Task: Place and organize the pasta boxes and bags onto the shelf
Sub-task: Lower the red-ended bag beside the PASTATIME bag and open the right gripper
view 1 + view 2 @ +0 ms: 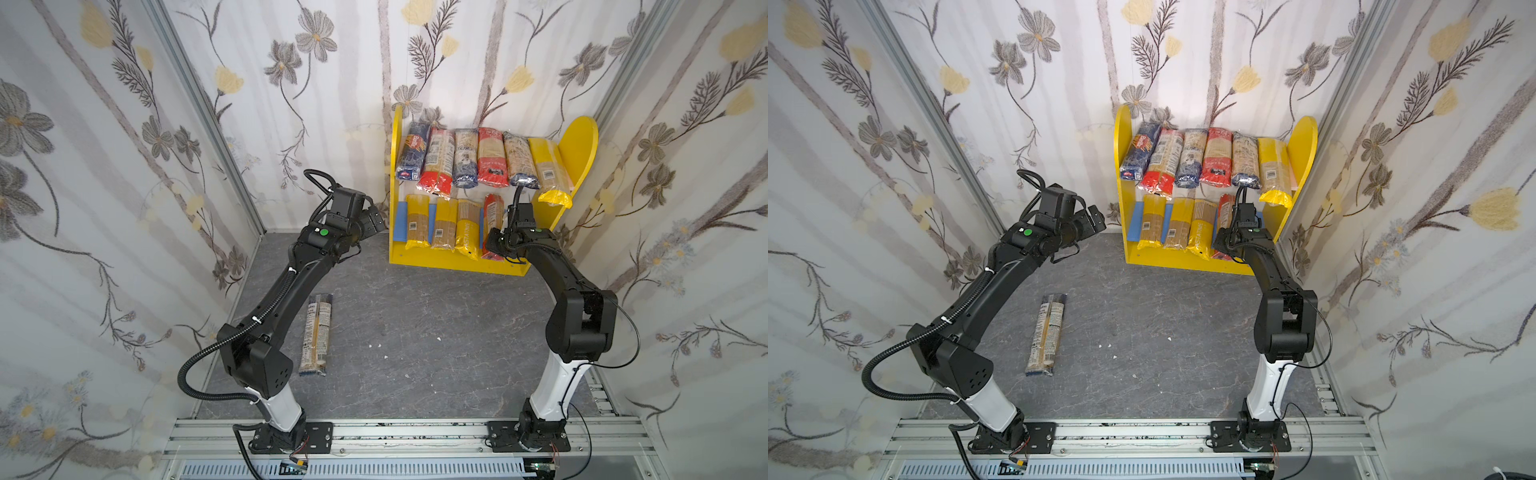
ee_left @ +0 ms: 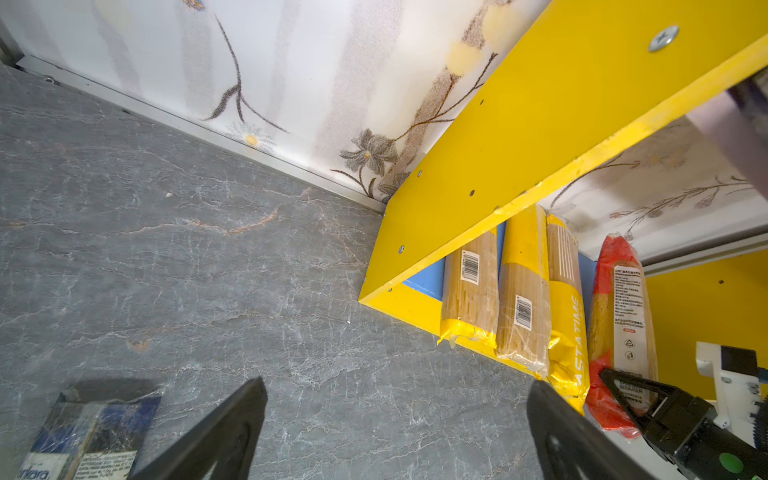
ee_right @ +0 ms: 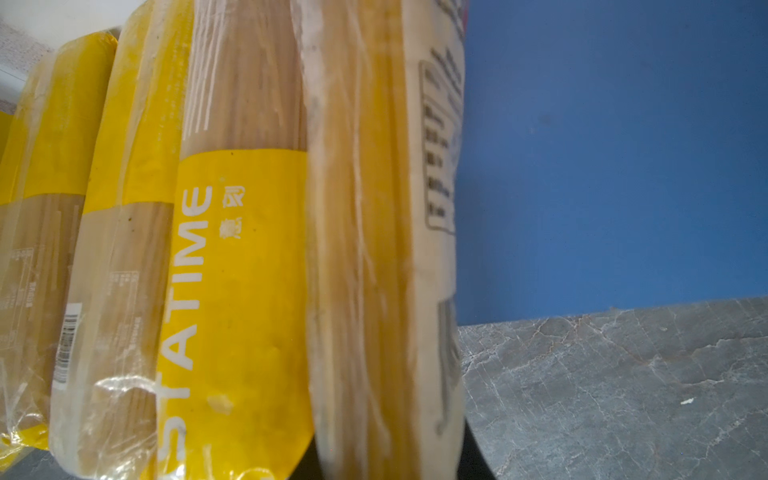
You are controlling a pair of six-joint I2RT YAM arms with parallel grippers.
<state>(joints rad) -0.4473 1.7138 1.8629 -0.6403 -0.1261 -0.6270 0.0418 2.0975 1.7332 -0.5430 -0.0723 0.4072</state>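
The shelf stands at the back right, with several pasta packets on its upper board. Three yellow packets lie on the blue lower board. Beside them a red-ended packet stands on edge, and my right gripper is shut on its near end. My left gripper hangs open and empty beside the shelf's left side panel. A blue-ended packet lies on the floor by the left arm.
Floral walls close in on the left, back and right; the shelf's right panel is near the right wall. On the upper board the rightmost yellow packet overhangs the front edge above my right wrist. An aluminium rail runs along the front.
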